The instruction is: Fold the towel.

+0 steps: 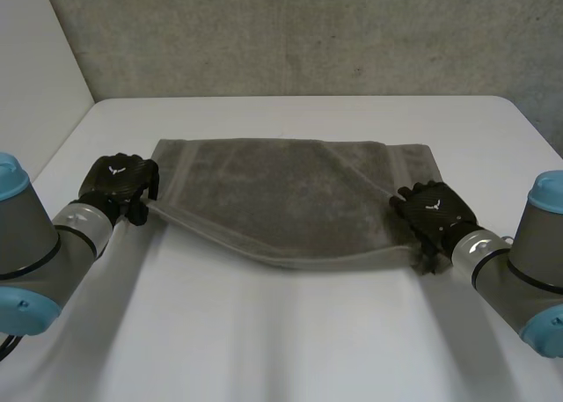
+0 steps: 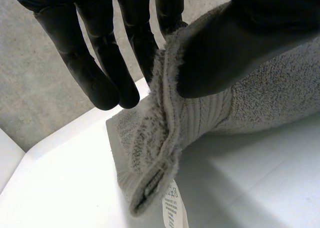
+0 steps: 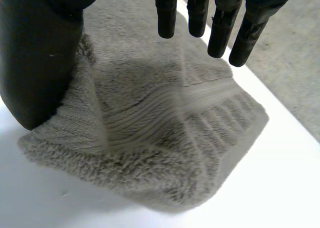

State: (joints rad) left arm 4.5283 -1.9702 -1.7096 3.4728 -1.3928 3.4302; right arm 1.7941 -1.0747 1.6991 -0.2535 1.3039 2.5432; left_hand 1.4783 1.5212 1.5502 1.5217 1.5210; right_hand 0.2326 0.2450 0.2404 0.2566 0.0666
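Left wrist view: the fingers point(image 2: 100, 63) and thumb of the left hand point(image 2: 240, 43) pinched one near corner of the single towel point(image 2: 200, 118), and the right hand point(image 3: 35, 63) was open at the other near corner. The towel looked thick, soft and limp (its lifted edge sagged between the two hands). The rest lay on the table point(image 1: 281, 332), so the corners seemed the best hold.

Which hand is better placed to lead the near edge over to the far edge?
Left, likely: left hand visibly pinches a near corner of the grey terry towel; the right hand is open.
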